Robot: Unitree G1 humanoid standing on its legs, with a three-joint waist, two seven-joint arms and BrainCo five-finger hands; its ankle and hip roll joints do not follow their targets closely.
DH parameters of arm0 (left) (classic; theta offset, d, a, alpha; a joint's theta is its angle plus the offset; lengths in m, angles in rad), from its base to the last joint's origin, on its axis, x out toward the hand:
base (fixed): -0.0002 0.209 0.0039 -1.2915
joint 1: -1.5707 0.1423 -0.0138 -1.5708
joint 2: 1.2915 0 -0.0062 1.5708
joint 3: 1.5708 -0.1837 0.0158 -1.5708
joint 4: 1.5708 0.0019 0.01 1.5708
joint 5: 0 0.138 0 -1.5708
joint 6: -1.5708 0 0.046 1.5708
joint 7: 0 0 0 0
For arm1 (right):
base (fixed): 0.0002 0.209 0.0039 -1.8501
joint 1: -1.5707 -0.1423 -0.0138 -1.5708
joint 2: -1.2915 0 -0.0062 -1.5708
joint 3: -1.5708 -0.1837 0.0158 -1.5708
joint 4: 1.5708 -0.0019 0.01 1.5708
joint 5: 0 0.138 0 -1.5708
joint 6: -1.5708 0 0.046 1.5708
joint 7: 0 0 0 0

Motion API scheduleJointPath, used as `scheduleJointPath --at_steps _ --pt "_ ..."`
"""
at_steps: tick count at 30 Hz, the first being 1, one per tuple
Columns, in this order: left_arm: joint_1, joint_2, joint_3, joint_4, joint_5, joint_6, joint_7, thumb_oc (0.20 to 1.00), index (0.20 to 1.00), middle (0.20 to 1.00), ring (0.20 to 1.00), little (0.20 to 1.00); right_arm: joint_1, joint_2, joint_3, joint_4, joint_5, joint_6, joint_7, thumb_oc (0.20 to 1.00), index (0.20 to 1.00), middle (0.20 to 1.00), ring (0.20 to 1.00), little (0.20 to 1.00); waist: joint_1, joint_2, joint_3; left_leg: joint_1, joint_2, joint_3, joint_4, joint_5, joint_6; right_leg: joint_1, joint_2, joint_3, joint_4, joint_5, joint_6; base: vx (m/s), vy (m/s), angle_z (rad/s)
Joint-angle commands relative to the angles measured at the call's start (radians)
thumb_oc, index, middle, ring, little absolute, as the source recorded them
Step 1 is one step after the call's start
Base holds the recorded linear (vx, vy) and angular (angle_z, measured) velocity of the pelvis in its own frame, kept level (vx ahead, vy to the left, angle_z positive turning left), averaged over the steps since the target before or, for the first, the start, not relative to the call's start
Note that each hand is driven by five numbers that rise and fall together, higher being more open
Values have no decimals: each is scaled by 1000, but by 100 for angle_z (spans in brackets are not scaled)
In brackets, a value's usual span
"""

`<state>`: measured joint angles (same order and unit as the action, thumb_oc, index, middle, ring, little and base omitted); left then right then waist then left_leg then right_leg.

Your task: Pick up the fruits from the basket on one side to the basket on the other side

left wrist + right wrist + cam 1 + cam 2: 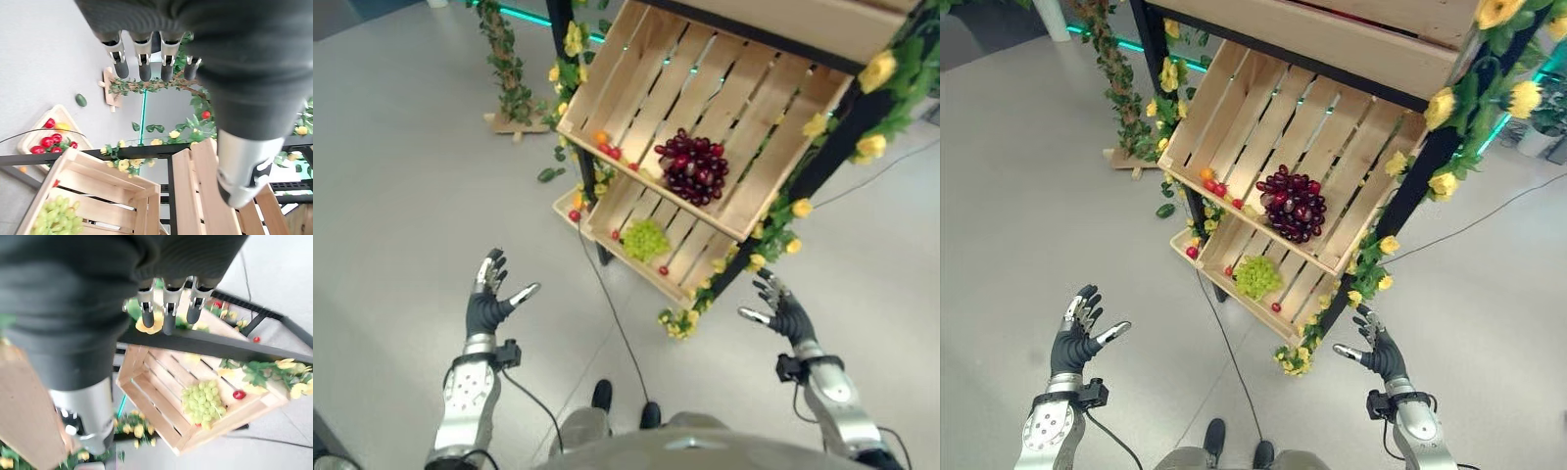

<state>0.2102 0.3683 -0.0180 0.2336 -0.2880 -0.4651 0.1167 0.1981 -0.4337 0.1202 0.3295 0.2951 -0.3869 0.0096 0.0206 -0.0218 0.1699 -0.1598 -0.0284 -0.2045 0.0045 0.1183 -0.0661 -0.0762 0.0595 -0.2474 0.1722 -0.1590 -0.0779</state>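
Overhead, a plain grey floor (401, 176) spread around a flower-trimmed rack (822, 157) with two slatted wooden crates. Left robot hand (489, 299) hovered open, empty. Upper crate (636, 78) held one dark red grape bunch (693, 166); lower crate (690, 257) one green bunch (645, 238). Right robot hand (783, 308) hung open too.
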Motion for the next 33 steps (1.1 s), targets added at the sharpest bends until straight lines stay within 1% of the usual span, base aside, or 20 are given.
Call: scheduleJointPath --at_steps 1,2,3,4,5,8,9,10,11,13,15,17,20,24,25,26,28,30,32,33 --pt "-67 31 37 -43 11 -60 15 1000 1000 1000 1000 1000 -59 -35 -64 -98 -13 -78 -34 1000 1000 1000 1000 1000 20 -28 37 -90 57 37 77 -4 -31 -44 -81 12 -47 102 118 -196 -4 86" --pt "-79 32 38 -42 12 -62 18 1000 1000 1000 1000 1000 -64 -40 -67 -101 -18 -79 -39 1000 1000 1000 1000 1000 18 -26 39 -103 52 58 92 -16 -22 -55 -92 -5 -46 108 124 -172 -27 77" --pt "-89 34 39 -41 10 -64 18 1000 1000 1000 1000 1000 -60 -46 -71 -109 -27 -78 -44 1000 1000 1000 1000 1000 18 -23 43 -102 55 109 130 -41 -14 -63 -110 -32 -43 113 128 -124 -20 85" --pt "-90 34 39 -41 10 -64 18 1000 1000 1000 1000 1000 -60 -46 -72 -109 -27 -78 -44 1000 1000 1000 1000 1000 17 -22 42 -107 55 107 132 -39 -13 -66 -110 -34 -45 117 128 -201 -30 78" --pt "-98 35 32 -45 7 -67 11 1000 1000 1000 1000 1000 -43 -62 -87 -121 -53 -77 -61 1000 1000 1000 1000 1000 8 -15 46 -102 70 217 187 -85 -3 -67 -142 -100 -53 122 133 -184 -11 94" --pt "-107 30 26 -40 0 -73 6 1000 1000 1000 1000 1000 -17 -61 -105 -132 -52 -77 -63 1000 1000 1000 1000 1000 -16 -2 34 -59 92 361 226 -163 9 -53 -170 -188 -73 121 135 -87 -15 152" --pt "-122 33 26 -42 -6 -75 7 1000 1000 1000 1000 1000 -12 -65 -111 -141 -56 -80 -64 1000 1000 1000 1000 1000 -29 3 23 -32 111 433 245 -208 4 -40 -178 -213 -73 106 142 18 22 172" --pt "-139 35 20 -37 -10 -76 8 1000 1000 1000 1000 1000 -9 -66 -115 -148 -56 -81 -68 1000 1000 1000 1000 1000 -43 11 19 -15 131 503 264 -234 4 -37 -188 -247 -69 105 143 5 53 121" --pt "-153 38 12 -39 -12 -78 7 1000 1000 1000 1000 1000 -8 -67 -116 -145 -60 -80 -71 1000 1000 1000 1000 1000 -54 18 13 2 140 559 274 -247 2 -37 -199 -280 -68 106 140 -71 100 117" --pt "-163 43 5 -61 -13 -85 4 1000 1000 1000 1000 1000 4 -70 -120 -158 -71 -81 -75 1000 1000 1000 1000 1000 -69 41 7 36 139 615 241 -261 -2 -39 -209 -332 -51 106 140 -31 119 102" --pt "-147 44 12 -80 1 -88 13 1000 1000 1000 1000 1000 8 -73 -112 -157 -72 -80 -64 1000 1000 1000 1000 1000 -76 48 7 34 127 598 209 -249 -4 -34 -220 -348 -41 120 153 32 112 178" --pt "-135 53 22 -104 12 -93 25 1000 1000 1000 1000 1000 -3 -81 -87 -148 -82 -73 -55 1000 1000 1000 1000 1000 -62 43 12 33 105 564 197 -242 4 -30 -237 -348 -43 142 165 24 145 114" --pt "-107 69 54 -134 18 -102 33 1000 1000 1000 1000 1000 -21 -87 -40 -143 -68 -65 -25 1000 1000 1000 1000 1000 -25 30 14 38 85 555 161 -232 29 -28 -264 -367 -37 159 173 0 134 28" --pt "-77 67 89 -131 30 -101 49 1000 1000 1000 1000 1000 -46 -86 9 -126 -73 -51 -9 1000 1000 1000 1000 1000 28 22 5 46 42 501 118 -223 52 -17 -283 -384 -30 163 185 39 148 13" --pt "-69 69 105 -130 34 -101 56 1000 1000 1000 1000 1000 -57 -73 23 -113 -74 -44 -5 1000 1000 1000 1000 1000 50 22 -2 59 24 482 93 -219 62 -16 -302 -398 3 161 195 73 167 31" --pt "-68 69 106 -131 34 -101 57 1000 1000 1000 1000 1000 -58 -72 23 -111 -74 -45 -6 1000 1000 1000 1000 1000 48 21 -2 60 22 481 91 -218 63 -17 -306 -399 7 159 197 75 192 45" --pt "-65 67 117 -135 36 -101 60 1000 1000 1000 1000 1000 -70 -59 39 -105 -82 -38 -2 1000 1000 1000 1000 1000 65 25 -3 74 5 456 81 -222 75 -21 -344 -408 81 163 216 91 168 42" --pt "-66 69 118 -132 41 -104 64 1000 1000 1000 1000 1000 -73 -50 46 -102 -86 -33 -2 1000 1000 1000 1000 1000 75 32 1 95 -14 423 82 -235 94 -36 -392 -382 182 189 236 134 247 44" --pt "-69 66 113 -125 36 -100 65 1000 1000 1000 1000 1000 -72 -44 52 -107 -98 -27 -1 1000 1000 1000 1000 1000 67 42 15 126 -45 379 84 -248 123 -55 -435 -303 320 216 257 75 254 95" --pt "-75 66 106 -122 28 -98 61 1000 1000 1000 1000 1000 -69 -46 52 -111 -105 -26 1 1000 1000 1000 1000 1000 54 51 27 118 -50 359 92 -224 138 -92 -422 -240 367 241 232 -31 152 120"
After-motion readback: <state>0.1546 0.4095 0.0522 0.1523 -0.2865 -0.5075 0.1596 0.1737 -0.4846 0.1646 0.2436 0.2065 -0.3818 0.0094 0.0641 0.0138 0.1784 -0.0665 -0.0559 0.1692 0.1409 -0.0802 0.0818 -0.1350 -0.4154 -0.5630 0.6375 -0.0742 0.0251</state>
